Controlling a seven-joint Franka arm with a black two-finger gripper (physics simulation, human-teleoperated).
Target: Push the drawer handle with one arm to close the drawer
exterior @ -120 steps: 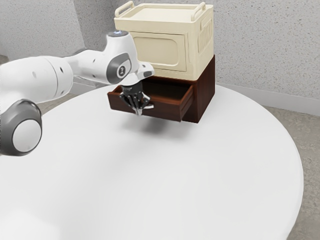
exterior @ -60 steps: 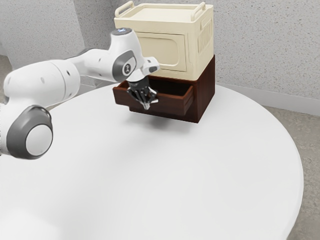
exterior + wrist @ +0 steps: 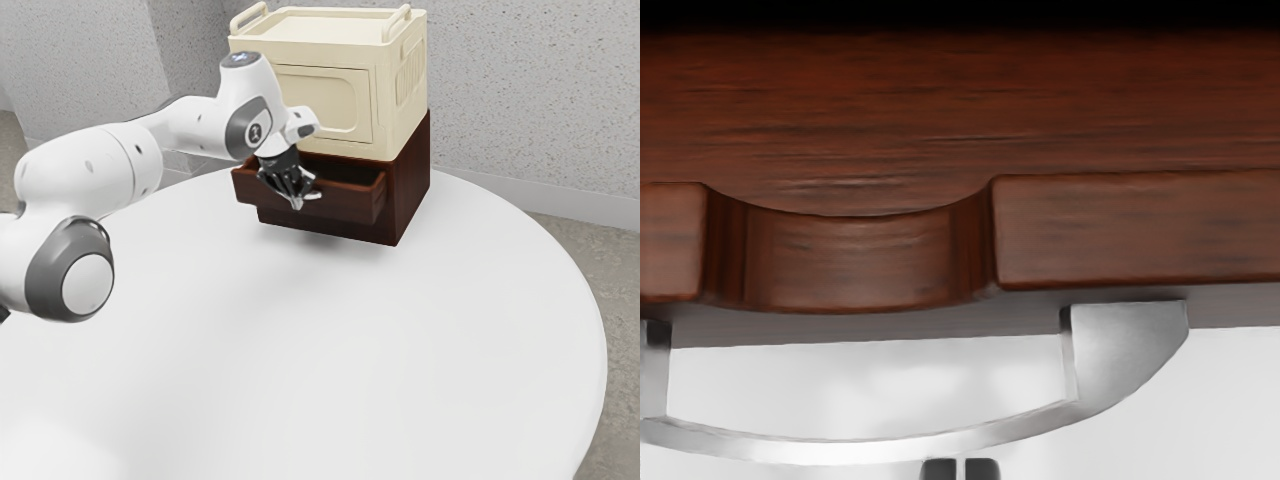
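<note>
Near the far edge of the round white table (image 3: 400, 350), a reddish-brown wooden drawer (image 3: 345, 203) stands partly open from its box-shaped cabinet (image 3: 408, 195), the robot arm's gripper (image 3: 296, 202) at the middle of its front. The gripper hides part of the drawer front and much of the silvery handle (image 3: 1130, 345); deep shadow obscures the drawer's inside. Seen from the wrist, streaked grain runs along the wood, and a shallow curved notch (image 3: 850, 260) dips into the front's top edge. Below that edge, the smooth metal handle bows outward in an arc from a broad, tapering end; its other end is cut off by the frame. A black band beyond the wood is too dark to read. The jaws are drawn nearly together, a thin gap between their dark tips, just beside the handle's outer curve; whether they touch it cannot be told. Atop the cabinet sits a cream-colored box (image 3: 318, 103) with raised grips and a rounded, recessed panel, partly covered by the arm (image 3: 90, 170). The exterior view crops the arm's base and the table's near edge.
</note>
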